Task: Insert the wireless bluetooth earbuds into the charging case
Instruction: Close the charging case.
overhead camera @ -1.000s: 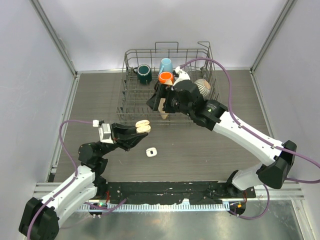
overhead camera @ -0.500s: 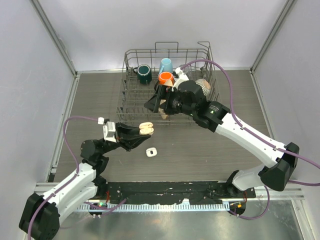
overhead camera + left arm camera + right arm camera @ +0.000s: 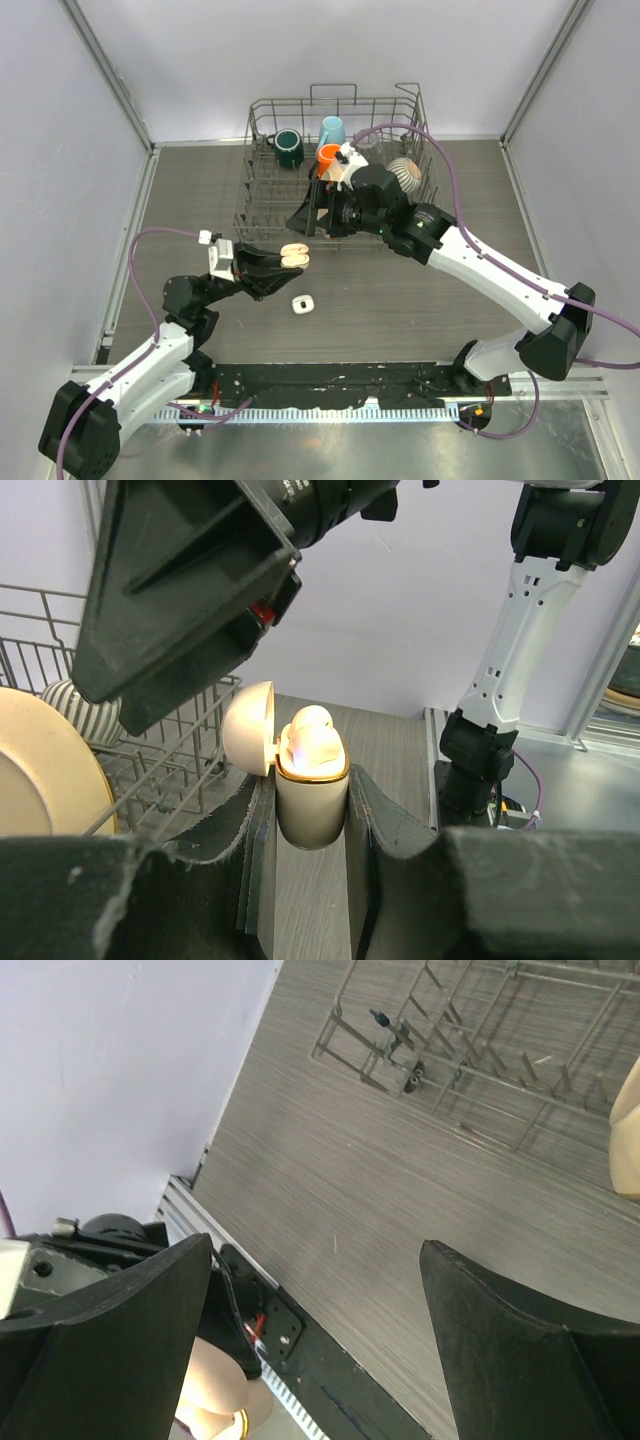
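1. White walls [image 3: 200, 60] enclose a dark wood-grain counter [image 3: 180, 200]. A wire dish rack [image 3: 262, 205] stands at the centre of its far edge.
2. The left end effector [image 3: 290, 258] is clamped on the charging case [image 3: 312, 805] near the middle of the counter, with the case lid hinged open.
3. The wireless bluetooth earbuds [image 3: 312, 742] sit in the mouth of the case.
4. The right end effector [image 3: 318, 1260] is spread wide and empty, above the near edge of the rack.
5. A small white object [image 3: 303, 304] lies on the counter, toward the near edge.
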Tool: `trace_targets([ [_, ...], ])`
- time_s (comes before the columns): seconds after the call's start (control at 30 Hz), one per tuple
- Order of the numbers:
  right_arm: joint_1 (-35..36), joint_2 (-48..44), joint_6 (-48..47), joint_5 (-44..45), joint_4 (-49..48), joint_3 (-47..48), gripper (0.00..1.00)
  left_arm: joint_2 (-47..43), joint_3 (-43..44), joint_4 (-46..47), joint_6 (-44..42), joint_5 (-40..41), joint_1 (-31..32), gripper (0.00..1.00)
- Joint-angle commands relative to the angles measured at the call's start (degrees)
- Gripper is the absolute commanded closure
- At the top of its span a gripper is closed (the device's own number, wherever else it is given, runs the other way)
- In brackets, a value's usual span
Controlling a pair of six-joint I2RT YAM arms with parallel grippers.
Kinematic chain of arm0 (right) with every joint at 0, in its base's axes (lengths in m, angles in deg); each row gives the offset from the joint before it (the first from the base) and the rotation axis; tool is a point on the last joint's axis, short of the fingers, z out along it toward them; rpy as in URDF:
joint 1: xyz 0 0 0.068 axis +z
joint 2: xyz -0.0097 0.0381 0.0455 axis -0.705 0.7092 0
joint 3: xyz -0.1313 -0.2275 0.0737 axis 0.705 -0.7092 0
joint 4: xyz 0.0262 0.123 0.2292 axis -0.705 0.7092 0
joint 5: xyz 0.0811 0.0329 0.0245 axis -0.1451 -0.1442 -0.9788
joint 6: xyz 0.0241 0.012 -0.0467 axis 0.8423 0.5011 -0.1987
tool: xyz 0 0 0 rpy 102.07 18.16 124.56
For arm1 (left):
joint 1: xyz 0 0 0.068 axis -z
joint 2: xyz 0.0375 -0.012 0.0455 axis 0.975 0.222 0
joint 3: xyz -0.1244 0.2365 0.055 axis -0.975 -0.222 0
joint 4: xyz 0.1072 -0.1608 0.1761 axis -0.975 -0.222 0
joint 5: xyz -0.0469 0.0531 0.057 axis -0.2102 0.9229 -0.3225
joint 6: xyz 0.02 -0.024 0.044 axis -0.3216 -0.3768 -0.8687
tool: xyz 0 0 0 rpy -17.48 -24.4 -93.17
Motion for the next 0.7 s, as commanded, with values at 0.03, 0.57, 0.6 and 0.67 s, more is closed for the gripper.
trace_targets([
  [0.03, 1.1, -0.6, -5.4, -0.3, 4.7, 3.2, 0.10, 0.7, 3.0, 3.0, 0.0, -0.1, 0.0, 1.00],
  [0.57, 0.9, -3.8, -9.0, -4.4, 7.1, 1.3, 0.10, 3.7, 3.4, 3.8, 1.5, 2.7, 0.3, 1.00],
  [0.6, 1.0, -3.7, -9.4, -5.5, 7.4, 1.4, 0.10, 3.8, 3.5, 3.7, 1.9, 2.9, 0.3, 1.00],
  [0.67, 1.1, -3.0, -10.7, -6.1, 9.7, 1.9, 0.10, 4.3, 3.7, 3.5, 2.4, 3.1, 0.3, 1.00],
])
